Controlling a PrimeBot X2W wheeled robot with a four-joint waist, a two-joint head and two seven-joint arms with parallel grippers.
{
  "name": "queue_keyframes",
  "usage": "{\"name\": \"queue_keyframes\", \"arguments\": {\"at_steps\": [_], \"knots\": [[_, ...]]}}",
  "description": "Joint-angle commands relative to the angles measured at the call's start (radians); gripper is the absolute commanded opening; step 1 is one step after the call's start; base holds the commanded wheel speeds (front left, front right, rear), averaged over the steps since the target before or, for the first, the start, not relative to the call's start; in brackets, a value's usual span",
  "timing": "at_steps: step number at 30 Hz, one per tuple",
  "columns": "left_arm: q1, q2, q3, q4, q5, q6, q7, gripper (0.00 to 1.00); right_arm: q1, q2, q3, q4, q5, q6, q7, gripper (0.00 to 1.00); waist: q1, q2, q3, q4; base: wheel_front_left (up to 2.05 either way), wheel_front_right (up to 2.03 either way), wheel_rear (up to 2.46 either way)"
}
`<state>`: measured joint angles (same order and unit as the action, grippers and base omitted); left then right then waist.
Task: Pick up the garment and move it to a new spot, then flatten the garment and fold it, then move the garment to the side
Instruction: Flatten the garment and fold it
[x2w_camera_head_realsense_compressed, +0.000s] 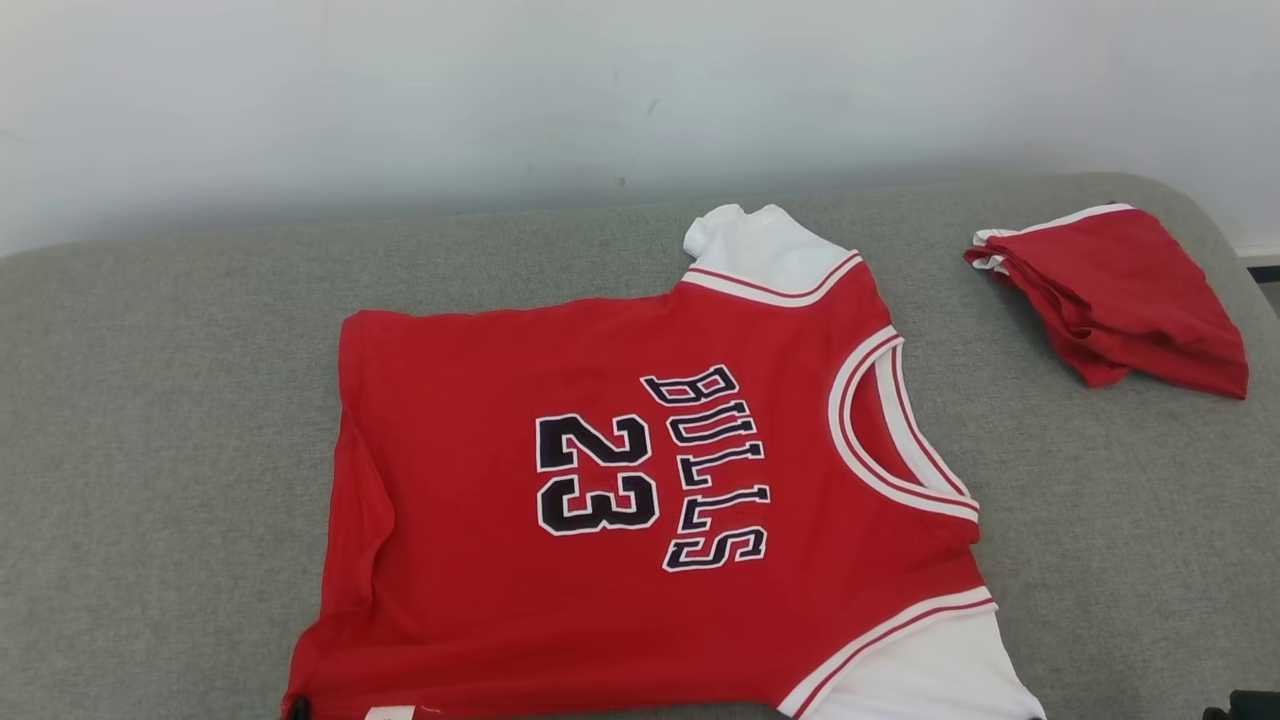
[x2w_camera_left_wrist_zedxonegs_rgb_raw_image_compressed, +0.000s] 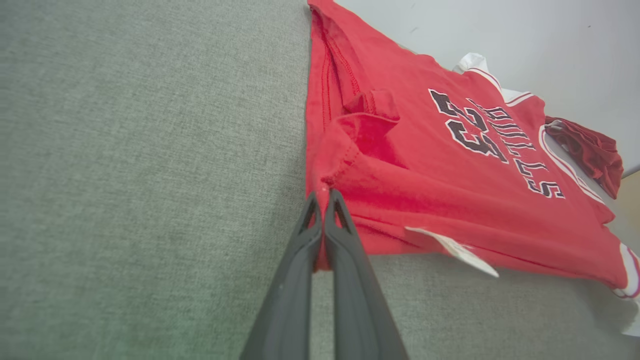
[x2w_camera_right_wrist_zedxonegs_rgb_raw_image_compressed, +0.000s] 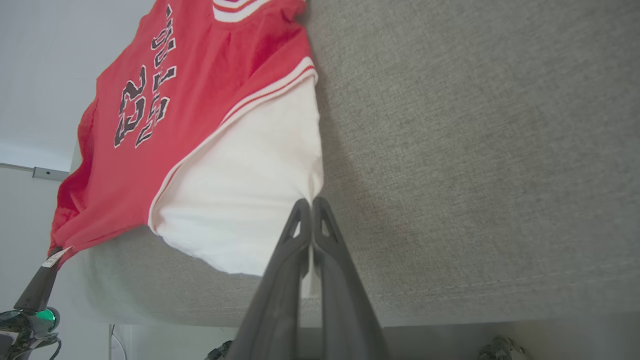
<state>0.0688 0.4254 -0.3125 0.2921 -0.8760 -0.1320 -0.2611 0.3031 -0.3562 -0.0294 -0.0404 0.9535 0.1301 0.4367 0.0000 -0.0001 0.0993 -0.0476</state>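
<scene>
Where the jersey (x2w_camera_head_realsense_compressed: 620, 480) lies spread face up on the grey cushion (x2w_camera_head_realsense_compressed: 150, 450), its neck points to the robot's right and its hem to the left, so "BULLS" and "23" read sideways in the head view. The left hand (x2w_camera_left_wrist_zedxonegs_rgb_raw_image_compressed: 324, 194) is pinched tight on the near hem corner, with red cloth caught between its two dark fingers. Just beside them a white tag (x2w_camera_left_wrist_zedxonegs_rgb_raw_image_compressed: 452, 249) sticks out from under the hem. Close to that corner the hem is rumpled, and a small flap of it is turned up. The right hand (x2w_camera_right_wrist_zedxonegs_rgb_raw_image_compressed: 311, 202) is also clamped on the jersey, gripping the edge of the near sleeve (x2w_camera_right_wrist_zedxonegs_rgb_raw_image_compressed: 240, 200), a white one that reaches the cushion's front edge. The right wrist view also catches the left hand at the near hem corner, where it holds the cloth past the cushion's edge. The far sleeve (x2w_camera_head_realsense_compressed: 760, 245) lies towards the wall (x2w_camera_head_realsense_compressed: 400, 100). A folded red garment (x2w_camera_head_realsense_compressed: 1120, 295) sits well apart from the jersey, at the cushion's far right corner.
</scene>
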Motion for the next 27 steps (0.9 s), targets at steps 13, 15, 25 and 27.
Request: {"name": "queue_keyframes", "arguments": {"at_steps": [13, 15, 25, 27], "knots": [[0.002, -0.021, 0.063, -0.084, 0.112, 0.003, -0.004, 0.00, -0.048, 0.101, -0.081, -0.120, -0.039, 0.001, 0.050, 0.00, 0.0000, 0.0001, -0.013, 0.011, 0.00, 0.00, 0.00], [-0.011, -0.021, 0.065, -0.095, 0.121, 0.003, -0.004, 0.00, -0.078, 0.105, -0.084, -0.126, -0.052, 0.001, 0.058, 0.00, 0.0000, 0.0001, -0.013, 0.012, 0.00, 0.00, 0.00], [-0.197, 0.026, -0.046, 0.005, 0.124, 0.003, -0.004, 0.00, -0.382, 0.096, -0.060, 0.075, -0.110, 0.001, 0.133, 0.00, 0.0000, 0.0001, 0.005, 0.015, 0.00, 0.00, 0.00], [-0.235, 0.036, -0.081, 0.041, 0.113, 0.003, -0.002, 0.00, -0.442, 0.095, -0.043, 0.138, -0.126, 0.001, 0.137, 0.00, 0.0000, 0.0001, 0.011, 0.014, 0.00, 0.00, 0.00]]}}
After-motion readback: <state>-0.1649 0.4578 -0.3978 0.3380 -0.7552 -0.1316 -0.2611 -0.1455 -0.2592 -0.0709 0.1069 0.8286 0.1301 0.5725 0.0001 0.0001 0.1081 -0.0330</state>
